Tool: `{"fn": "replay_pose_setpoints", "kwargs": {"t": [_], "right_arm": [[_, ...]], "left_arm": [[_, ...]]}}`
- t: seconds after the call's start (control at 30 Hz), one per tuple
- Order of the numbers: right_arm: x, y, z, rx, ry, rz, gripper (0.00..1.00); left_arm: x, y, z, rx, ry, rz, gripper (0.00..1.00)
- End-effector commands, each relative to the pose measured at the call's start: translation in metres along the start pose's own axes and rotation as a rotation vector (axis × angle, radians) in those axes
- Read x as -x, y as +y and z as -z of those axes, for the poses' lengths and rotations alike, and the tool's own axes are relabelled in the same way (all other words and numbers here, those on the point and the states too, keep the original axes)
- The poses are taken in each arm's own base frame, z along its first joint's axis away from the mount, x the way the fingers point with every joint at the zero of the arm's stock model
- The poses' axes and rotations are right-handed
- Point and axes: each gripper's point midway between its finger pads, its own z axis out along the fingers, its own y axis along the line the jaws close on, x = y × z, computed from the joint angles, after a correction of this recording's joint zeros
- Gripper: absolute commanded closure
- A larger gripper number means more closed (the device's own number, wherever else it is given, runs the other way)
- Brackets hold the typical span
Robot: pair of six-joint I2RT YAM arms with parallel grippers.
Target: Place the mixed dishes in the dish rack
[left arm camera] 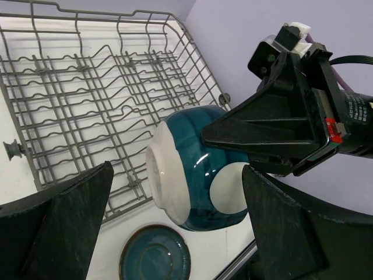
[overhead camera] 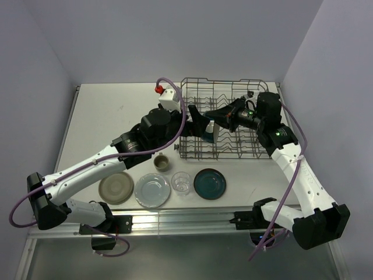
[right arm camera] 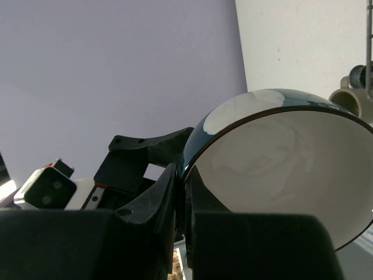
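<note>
Four dishes lie closest to the arm bases in a row: the grey-beige plate (overhead camera: 115, 188), the pale blue plate (overhead camera: 152, 190), the clear glass (overhead camera: 181, 182) and the dark teal plate (overhead camera: 210, 183). None of them is loaded yet. The small mug (overhead camera: 161, 163) stands just behind them, near the rack's front left corner.

Beyond that, my right gripper (right arm camera: 182, 181) is clamped on the rim of the teal-and-cream bowl (left arm camera: 195, 175), with one finger inside and one outside. It holds the bowl tipped on its side over the front left part of the dish rack (overhead camera: 252, 153). The bowl is held clear above the tines. My left gripper (overhead camera: 197, 118) hovers just beside the bowl with its jaws spread wide, holding nothing.

I judge the step in hand to be passing this bowl to my left gripper. After that I would lower it slowly, keeping it on edge so the rim slides between two rows of tines. I would let go with my right gripper only once the left one holds it, since a glazed bowl held by its lip could swing or slip.

Room is tight at the front left corner, where both grippers crowd together, and I would close the left one on the bowl. The far rows of the rack are open, and its tall far rim is the edge to stay clear of.
</note>
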Motion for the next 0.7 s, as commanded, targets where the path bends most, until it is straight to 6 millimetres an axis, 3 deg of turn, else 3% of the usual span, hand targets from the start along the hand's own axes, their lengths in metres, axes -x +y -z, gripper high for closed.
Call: {"fn": "replay_pose_setpoints", "kwargs": {"t": [0.0, 0.33, 0.67], "right_arm": [[-0.011, 0.040, 0.016, 0.152, 0.042, 0.059, 1.00], [-0.013, 0.043, 0.017, 0.198, 0.079, 0.030, 1.00], [-0.011, 0.044, 0.019, 0.208, 0.077, 0.029, 1.00]], "left_arm": [[0.007, -0.017, 0.003, -0.084, -0.027, 0.003, 0.01], [-0.013, -0.031, 0.001, -0.177, 0.047, -0.009, 0.03], [-0.027, -0.037, -0.001, -0.216, 0.099, -0.003, 0.21]]}}
